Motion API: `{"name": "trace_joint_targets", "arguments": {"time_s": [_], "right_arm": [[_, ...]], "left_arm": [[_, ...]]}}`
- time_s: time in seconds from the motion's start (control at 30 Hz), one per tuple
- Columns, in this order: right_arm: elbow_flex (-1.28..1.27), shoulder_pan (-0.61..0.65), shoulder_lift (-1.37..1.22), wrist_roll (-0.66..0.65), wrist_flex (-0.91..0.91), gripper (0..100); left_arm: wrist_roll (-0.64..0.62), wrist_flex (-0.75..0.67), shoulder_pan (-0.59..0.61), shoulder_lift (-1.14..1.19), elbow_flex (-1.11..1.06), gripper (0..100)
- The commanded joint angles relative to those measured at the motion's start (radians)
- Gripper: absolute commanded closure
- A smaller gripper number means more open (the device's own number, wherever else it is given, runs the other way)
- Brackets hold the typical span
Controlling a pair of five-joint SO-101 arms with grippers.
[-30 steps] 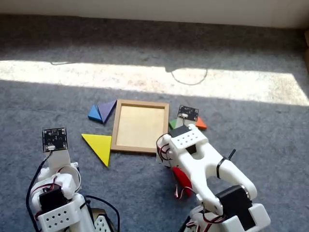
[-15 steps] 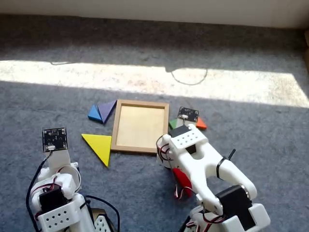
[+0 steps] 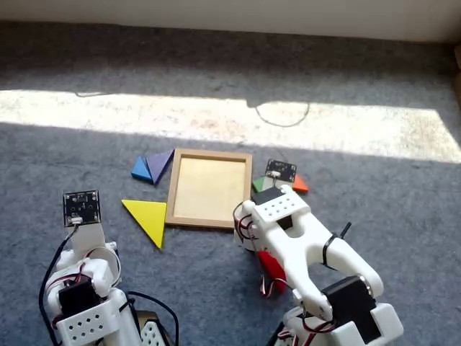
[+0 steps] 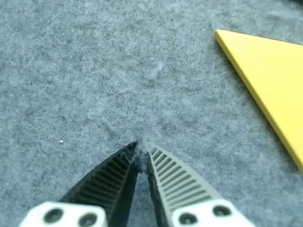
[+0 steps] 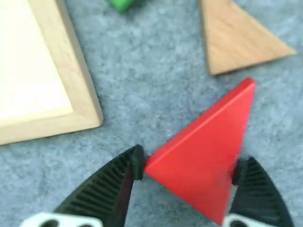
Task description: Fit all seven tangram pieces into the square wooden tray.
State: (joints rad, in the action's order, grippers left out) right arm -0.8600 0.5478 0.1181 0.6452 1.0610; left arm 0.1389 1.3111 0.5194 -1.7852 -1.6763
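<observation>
The square wooden tray (image 3: 173, 193) lies on the grey carpet with a bare floor inside. A blue triangle (image 3: 140, 170) and a purple triangle (image 3: 160, 163) sit off its far left corner, and a large yellow triangle (image 3: 148, 216) lies beside its left side. To the right of the tray are a green piece (image 3: 258, 184) and an orange triangle (image 3: 300, 185). My right gripper (image 5: 187, 165) straddles the red triangle (image 5: 203, 156) on the carpet, both fingertips against its edges. My left gripper (image 4: 142, 149) is shut just above the carpet, near the yellow triangle (image 4: 270, 85).
The right arm (image 3: 302, 238) covers the carpet beside the tray's near right corner (image 5: 85, 113). A tan wooden piece (image 5: 234, 38) and the green piece (image 5: 122, 4) lie just beyond the red one. A thin cable (image 3: 281, 115) loops on the sunlit strip behind.
</observation>
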Motion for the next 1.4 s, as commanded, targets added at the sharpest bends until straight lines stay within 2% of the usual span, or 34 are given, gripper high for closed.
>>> {"name": "trace_joint_targets", "arguments": {"time_s": [0.0, 0.27, 0.67, 0.97, 1.03, 1.2, 1.37], "right_arm": [[-0.012, 0.021, -0.010, -0.011, 0.033, 76.5], [0.027, 0.022, 0.012, -0.058, 0.111, 76.7], [0.047, 0.021, 0.314, -0.058, 0.113, 76.8], [0.039, 0.021, 0.366, -0.058, 0.111, 76.2], [0.010, 0.021, 0.366, -0.058, 0.111, 74.1], [-0.081, 0.065, 0.364, -0.055, 0.102, 61.6], [-0.091, 0.082, 0.364, -0.052, 0.102, 61.2]], "left_arm": [[0.002, 0.008, 0.015, -0.031, -0.021, 99], [0.002, 0.008, 0.015, -0.031, -0.021, 99], [0.002, 0.008, 0.015, -0.031, -0.021, 99], [0.002, 0.008, 0.015, -0.031, -0.021, 99], [0.002, 0.008, 0.015, -0.031, -0.021, 99], [0.002, 0.008, 0.015, -0.031, -0.021, 99], [0.002, 0.008, 0.015, -0.031, -0.021, 99]]}}
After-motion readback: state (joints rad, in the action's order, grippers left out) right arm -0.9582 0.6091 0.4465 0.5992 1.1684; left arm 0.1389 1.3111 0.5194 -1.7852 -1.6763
